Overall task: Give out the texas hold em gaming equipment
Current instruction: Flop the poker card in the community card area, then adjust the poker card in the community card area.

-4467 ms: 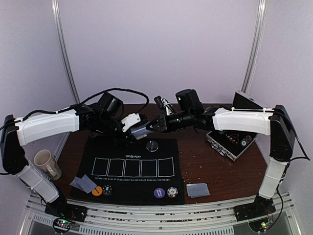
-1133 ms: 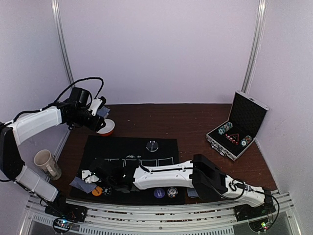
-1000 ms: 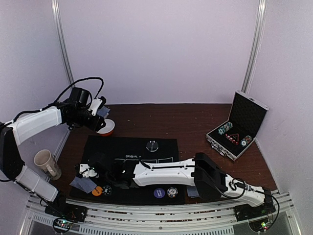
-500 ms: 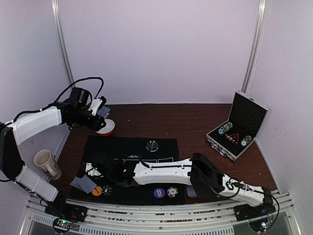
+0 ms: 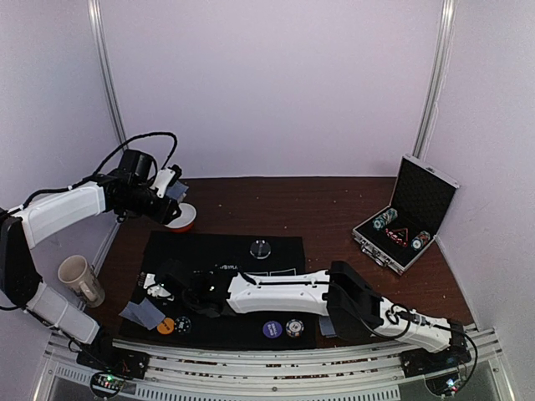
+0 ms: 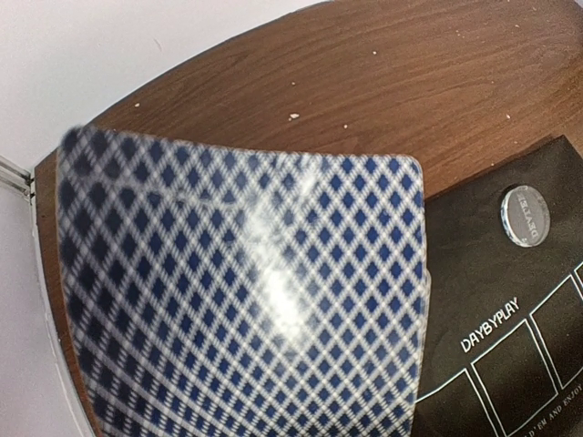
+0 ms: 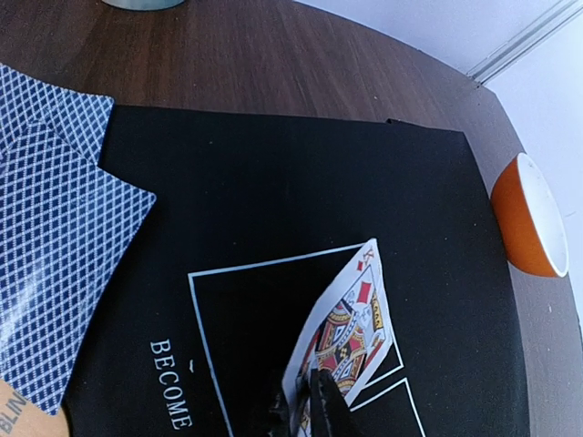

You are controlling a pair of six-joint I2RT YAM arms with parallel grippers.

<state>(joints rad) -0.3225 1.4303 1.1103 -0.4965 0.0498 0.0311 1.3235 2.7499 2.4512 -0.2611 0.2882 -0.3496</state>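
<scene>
Nearest the arm bases, on the front strip of the black mat [image 5: 284,251]: an orange chip [image 5: 165,326] just beside a black chip [image 5: 183,323] at the left, a purple-blue chip [image 5: 271,329] just beside a black-and-white chip [image 5: 293,327] at the right. Across the mat's front left corner, two overlapping face-down cards [image 7: 64,255] with blue-check backs. Off the front right corner, a sliver of another grey card pile [image 5: 322,327], mostly hidden under the right arm.

Stretched leftward over the mat, the right fingers [image 7: 301,414], set close together at the edge of a face-up king [image 7: 351,328] over the leftmost outlined box; gripping or released, cannot tell. Left of the mat, a beige mug [image 5: 81,280] on the bench [image 5: 334,209].

Farther back, close to the mat's far edge, a small clear round disc [image 5: 261,248]. Past the far left corner, an orange bowl [image 5: 180,220] with a white inside, and above it the left fingers [image 5: 171,195], clenched on a deck of blue-check-backed cards [image 6: 246,291] held clear of the bench. Farthest right, an open metal case [image 5: 415,200] with more chips [image 5: 386,221] in its tray.
</scene>
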